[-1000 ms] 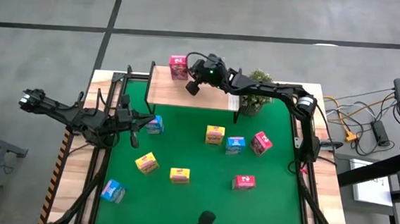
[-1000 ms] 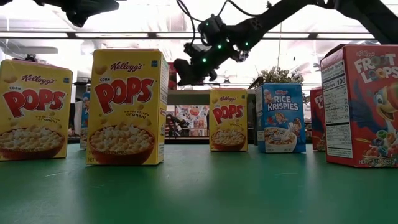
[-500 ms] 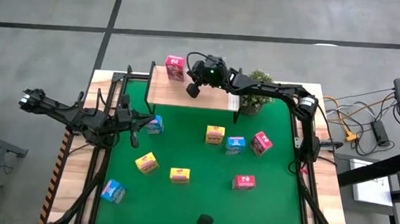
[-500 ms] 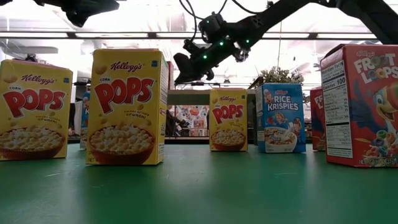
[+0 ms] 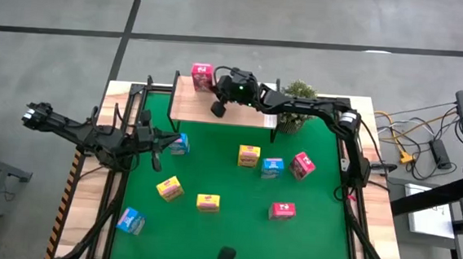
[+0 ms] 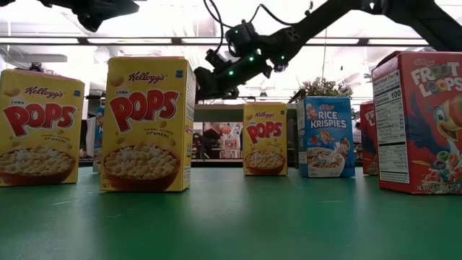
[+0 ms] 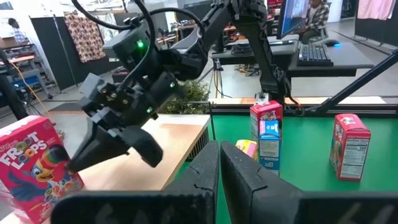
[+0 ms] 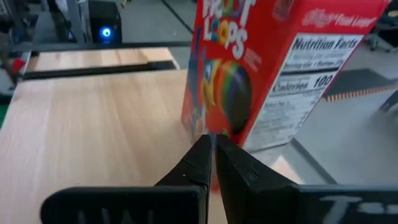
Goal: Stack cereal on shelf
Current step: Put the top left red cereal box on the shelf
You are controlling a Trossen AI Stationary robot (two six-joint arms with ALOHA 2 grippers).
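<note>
The light-wood shelf (image 5: pixel 190 107) stands at the table's far edge. One pink-red cereal box (image 5: pixel 202 76) stands upright on its far left corner, and also shows in the right wrist view (image 8: pixel 267 68). My right gripper (image 5: pixel 218 108) hovers low over the shelf board just right of that box, fingers shut (image 8: pixel 213 152) and slanting down toward the box's base. My left gripper (image 5: pixel 162 141) waits shut (image 7: pixel 219 168) at the table's left, beside a blue box (image 5: pixel 180 144). The other boxes stand on the green table. My right gripper's shut fingertips (image 8: pixel 202 155) stand at the lower near corner of the pink-red box (image 8: pixel 214 127), coming slanting down from the table's right. I cannot tell whether they touch it. The box stands on the shelf board.
On the green table (image 5: pixel 212 169) stand yellow boxes (image 5: pixel 248 155) (image 5: pixel 170 188) (image 5: pixel 208 202), blue boxes (image 5: pixel 272 167) (image 5: pixel 130 220) and pink-red boxes (image 5: pixel 302 165) (image 5: pixel 282 210). A potted plant (image 5: pixel 299 97) sits at the shelf's right end. Most of the shelf board is bare.
My right gripper has moved a little toward the table's left and near edge, staying low over the shelf and staying shut. The pink-red box has slid a short way along the board toward the shelf's far left corner and stays upright.
</note>
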